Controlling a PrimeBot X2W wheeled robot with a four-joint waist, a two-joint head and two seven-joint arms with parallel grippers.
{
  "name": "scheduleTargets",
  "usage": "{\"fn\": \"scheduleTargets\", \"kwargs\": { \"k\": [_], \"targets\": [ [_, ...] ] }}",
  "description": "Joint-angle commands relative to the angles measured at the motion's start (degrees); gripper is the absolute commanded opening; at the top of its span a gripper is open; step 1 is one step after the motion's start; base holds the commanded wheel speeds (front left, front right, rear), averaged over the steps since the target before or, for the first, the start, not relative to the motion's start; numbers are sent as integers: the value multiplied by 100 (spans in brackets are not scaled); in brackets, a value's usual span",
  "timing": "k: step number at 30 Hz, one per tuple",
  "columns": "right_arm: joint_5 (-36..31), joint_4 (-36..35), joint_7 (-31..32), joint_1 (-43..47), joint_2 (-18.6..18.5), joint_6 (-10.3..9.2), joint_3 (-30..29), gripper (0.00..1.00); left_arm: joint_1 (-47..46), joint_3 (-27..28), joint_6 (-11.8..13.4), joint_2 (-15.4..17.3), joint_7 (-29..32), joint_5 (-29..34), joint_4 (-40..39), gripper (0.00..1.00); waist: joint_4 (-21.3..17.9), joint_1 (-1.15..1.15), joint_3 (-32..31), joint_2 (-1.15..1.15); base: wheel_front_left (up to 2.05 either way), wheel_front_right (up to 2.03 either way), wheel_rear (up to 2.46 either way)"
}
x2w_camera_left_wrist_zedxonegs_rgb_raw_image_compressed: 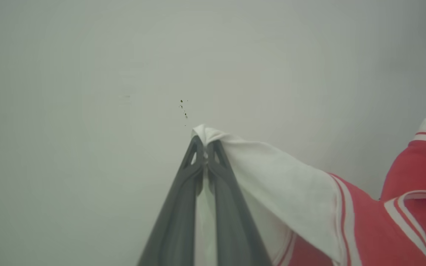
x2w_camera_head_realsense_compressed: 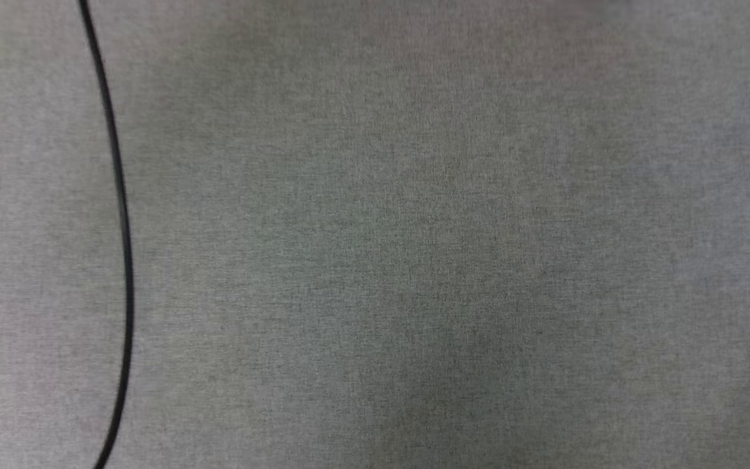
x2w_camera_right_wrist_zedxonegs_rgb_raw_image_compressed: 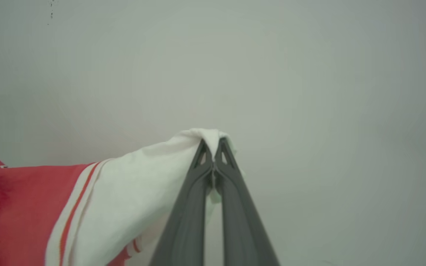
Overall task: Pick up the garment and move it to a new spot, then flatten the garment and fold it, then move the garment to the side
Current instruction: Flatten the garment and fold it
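Head view: grey woven cloth surface (x2w_camera_head_realsense_compressed: 414, 260), crossed at left by a thin black cable (x2w_camera_head_realsense_compressed: 124, 260).
Left wrist view: left gripper (x2w_camera_left_wrist_zedxonegs_rgb_raw_image_compressed: 205, 142), dark fingers pinched together on a white sleeve (x2w_camera_left_wrist_zedxonegs_rgb_raw_image_compressed: 272, 166) of the red T-shirt (x2w_camera_left_wrist_zedxonegs_rgb_raw_image_compressed: 364, 221) with striped trim, before a pale backdrop (x2w_camera_left_wrist_zedxonegs_rgb_raw_image_compressed: 87, 111).
Right wrist view: right gripper (x2w_camera_right_wrist_zedxonegs_rgb_raw_image_compressed: 213, 147), clamped likewise on the opposite sleeve (x2w_camera_right_wrist_zedxonegs_rgb_raw_image_compressed: 142, 177).

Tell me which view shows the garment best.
Left wrist view: the garment shows most there, white sleeve, red body, several striped trims. Right wrist view: one sleeve, one trim, some red. Head view: grey surface, black cable.
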Motion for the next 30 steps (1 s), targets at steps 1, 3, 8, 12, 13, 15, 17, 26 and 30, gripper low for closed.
{"fn": "scheduleTargets", "kwargs": {
  "k": [1, 3, 8, 12, 13, 15, 17, 26, 30],
  "targets": [
    [-75, 199, -132, -340, 87, -9, 25, 0, -256, 45, -69, 29, -57, 27, 171, 0, -54, -2, 201, 0, 0, 0, 0],
    [-139, 417, -227, -618, 123, -9, 100, 0, -454, 55, -130, 48, -102, 52, 380, 0, -74, -2, 274, 0, 0, 0, 0],
    [-228, 902, -463, -1088, 158, -9, 310, 0, -619, 84, -197, -11, -324, 32, 843, 0, -53, -2, 395, 0, 0, 0, 0],
    [-86, 1284, -713, -964, 267, -9, 474, 0, -333, 62, -272, -105, -576, -86, 1135, 0, -25, -2, 439, 0, 0, 0, 0],
    [-44, 1362, -790, -858, 289, -9, 549, 0, -252, 55, -276, -125, -668, -105, 1193, 0, -25, -2, 431, 0, 0, 0, 0],
    [43, 1478, -965, -661, 308, -9, 659, 0, -47, -34, -332, -155, -780, -144, 1286, 0, -11, -2, 397, 0, 0, 0, 0],
    [159, 1554, -1146, -408, 350, -9, 765, 0, 222, -109, -355, -128, -927, -123, 1359, 0, -8, -2, 318, 0, 0, 0, 0],
    [673, 1326, -1773, 1351, 247, -9, 1380, 0, 2229, -244, -106, 181, -1426, -243, 679, 0, 37, -2, -311, 0, 0, 0, 0],
    [760, 1014, -1939, 2277, 196, -9, 1452, 0, 3409, -212, 191, 386, -1496, -430, 110, 0, 28, -2, -663, 0, 0, 0, 0]
  ]
}}
